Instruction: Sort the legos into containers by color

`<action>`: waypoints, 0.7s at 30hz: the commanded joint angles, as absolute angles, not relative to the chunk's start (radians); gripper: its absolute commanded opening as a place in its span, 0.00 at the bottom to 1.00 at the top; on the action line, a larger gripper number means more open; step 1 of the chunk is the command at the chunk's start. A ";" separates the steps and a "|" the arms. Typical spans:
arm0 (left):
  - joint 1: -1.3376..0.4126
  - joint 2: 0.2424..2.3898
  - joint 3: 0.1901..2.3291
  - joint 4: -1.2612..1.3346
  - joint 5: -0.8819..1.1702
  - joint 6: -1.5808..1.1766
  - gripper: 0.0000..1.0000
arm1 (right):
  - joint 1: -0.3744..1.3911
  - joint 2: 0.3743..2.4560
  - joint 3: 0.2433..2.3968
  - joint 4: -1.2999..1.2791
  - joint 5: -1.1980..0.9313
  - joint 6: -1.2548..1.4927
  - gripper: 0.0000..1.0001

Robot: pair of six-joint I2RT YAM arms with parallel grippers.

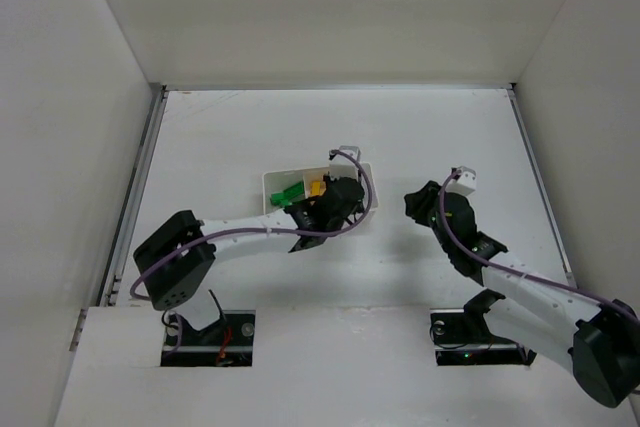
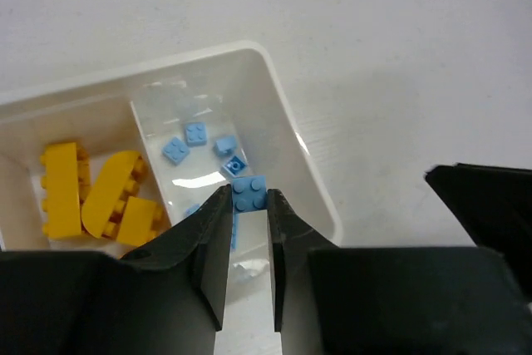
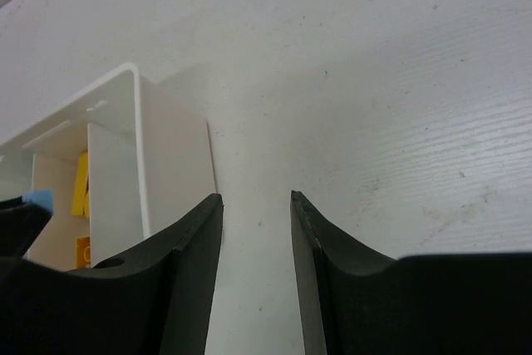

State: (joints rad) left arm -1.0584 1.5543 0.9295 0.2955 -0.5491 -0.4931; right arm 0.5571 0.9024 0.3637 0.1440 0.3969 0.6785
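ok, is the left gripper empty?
No, the left gripper pinches a blue lego above the tray, over its blue compartment.

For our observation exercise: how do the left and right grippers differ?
The left gripper is shut on a light-blue brick; the right gripper is open and empty. The left gripper is above the tray; the right gripper is over the table beside it. Both are black.

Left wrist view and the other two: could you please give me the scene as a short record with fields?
left pincer: shut on blue lego, above the tray's end compartment
tray: white, divided
end compartment: loose blue legos
next compartment: yellow legos
beyond the yellow: green lego
right pincer: open, empty, beside the tray
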 commanded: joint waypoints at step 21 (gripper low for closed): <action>-0.874 1.154 0.729 0.201 -0.600 -0.518 1.00 | 0.558 0.877 0.333 0.247 0.497 0.680 0.59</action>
State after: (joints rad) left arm -0.9161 1.2552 0.7811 0.2573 -0.5304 -0.4881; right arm 0.5571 0.9066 0.3450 0.1928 0.4347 0.6857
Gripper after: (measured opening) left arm 0.997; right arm 0.582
